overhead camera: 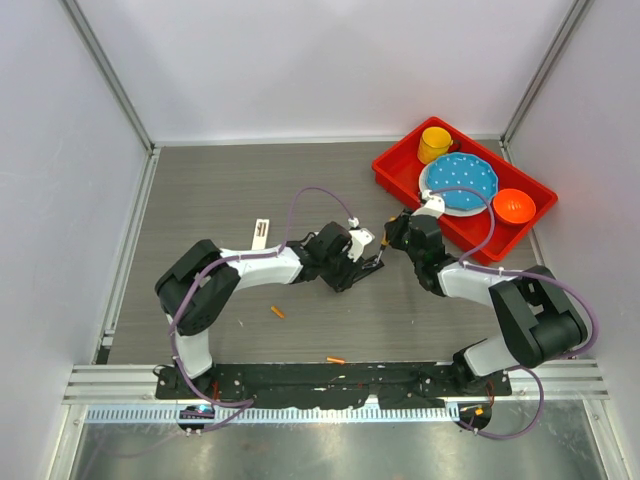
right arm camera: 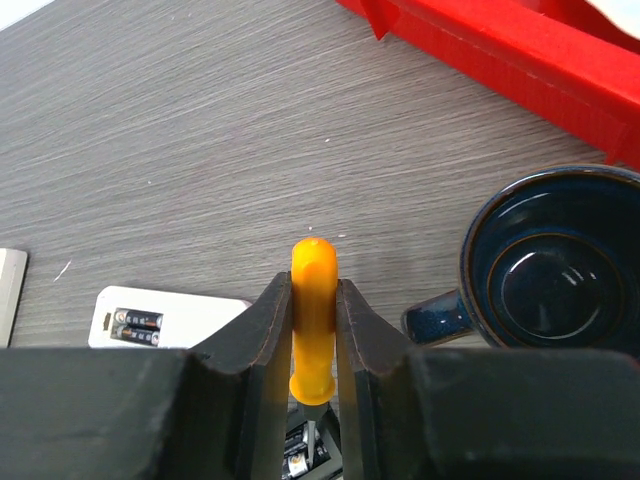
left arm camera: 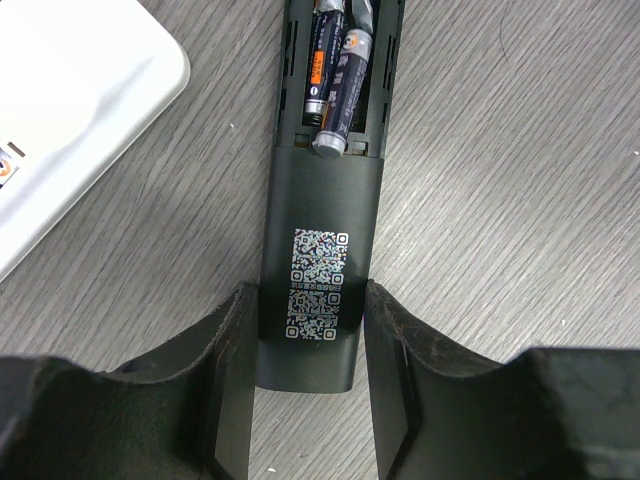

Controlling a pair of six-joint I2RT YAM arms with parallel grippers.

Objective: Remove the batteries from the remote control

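- The left fingers [left arm camera: 235, 340] clamp the near end of the dark remote [left arm camera: 318, 190], which lies flat on the table [left arm camera: 500, 200].
- The batteries [left arm camera: 335, 75] sit in its open compartment, and one seems tilted up. They look light, rigid and slippery, so levering under a metal end seems the best hold.
- The right fingers [right arm camera: 262, 330] are clenched on the orange screwdriver [right arm camera: 313, 262], tip pointing down.

A red tray [overhead camera: 395, 172] holds a yellow cup [overhead camera: 435, 143], blue plate [overhead camera: 460, 180] and orange bowl [overhead camera: 514, 206], navy mug [right arm camera: 550, 270] near it
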